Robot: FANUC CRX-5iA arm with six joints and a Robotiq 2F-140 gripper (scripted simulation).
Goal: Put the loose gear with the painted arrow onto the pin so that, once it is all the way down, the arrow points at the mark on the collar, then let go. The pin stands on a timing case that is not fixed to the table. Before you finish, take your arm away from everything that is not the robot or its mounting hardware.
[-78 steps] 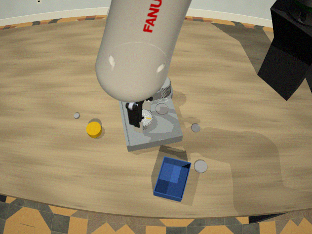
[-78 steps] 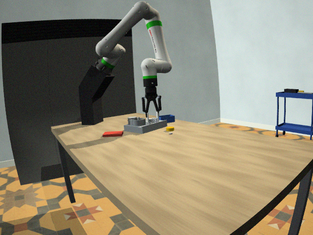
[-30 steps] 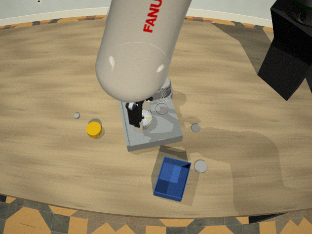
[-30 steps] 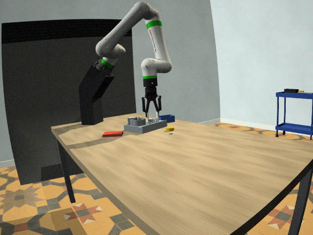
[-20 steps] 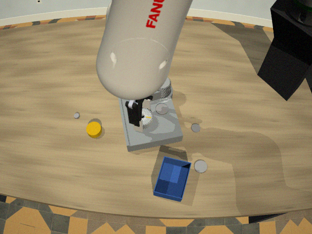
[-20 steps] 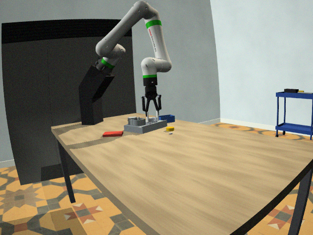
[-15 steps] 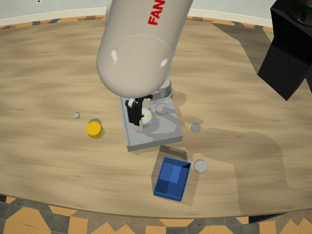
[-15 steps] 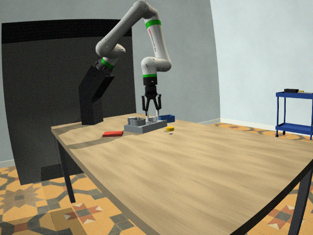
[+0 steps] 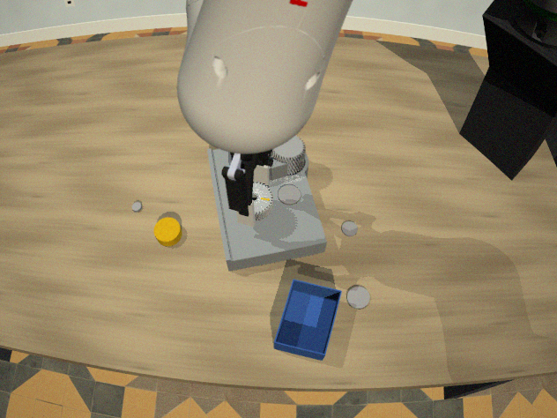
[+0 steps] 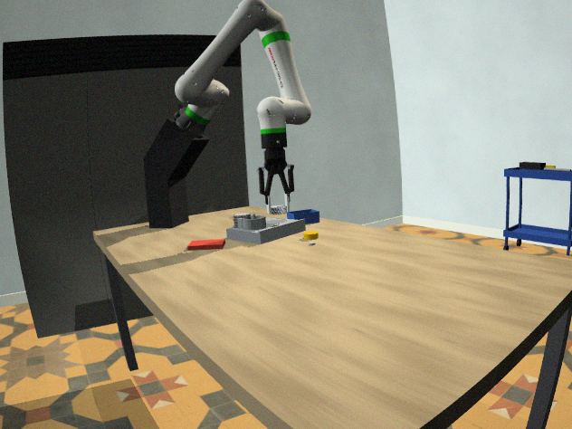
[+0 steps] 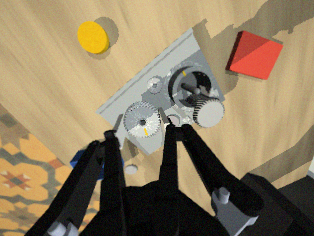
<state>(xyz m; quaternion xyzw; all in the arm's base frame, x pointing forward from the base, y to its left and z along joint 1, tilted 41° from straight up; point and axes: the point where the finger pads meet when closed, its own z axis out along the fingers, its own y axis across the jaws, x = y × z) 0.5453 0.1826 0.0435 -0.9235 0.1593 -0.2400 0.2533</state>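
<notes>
Gripper (image 11: 144, 131) is clenched on the loose gear (image 11: 142, 120), fingers pinching its toothed rim from both sides, held flat and lifted above the timing case (image 11: 125, 97); exterior view shows the gear (image 10: 277, 209) clear of the plate, not resting. Painted arrow (image 11: 145, 131), a short yellow tick on the gear face, points toward the wrist camera. Pin (image 11: 192, 89) stands inside the dark collar (image 11: 181, 95) at the case end nearer the red block (image 11: 255, 54), with a fixed gear (image 11: 209, 112) just beside it. Small yellow mark (image 11: 184, 73) sits on the collar rim on the side away from the gripper, so arrow and mark look roughly opposed right now, judging by the wrist view. Step in hand reads as carry and align: the gear hangs beside the collar, not over it. To do it well: centre the bore over the pin tip, spin the wrist until the arrow faces the mark before descending, keep the gear level, and lower slowly, since teeth must mesh with the neighbour. Case is loose, so any sideways shove or jammed bore would likely slide it. Release only once fully seated. Yellow puck (image 11: 93, 37) and blue bin (image 9: 308, 318) are well apart, no concern.
</notes>
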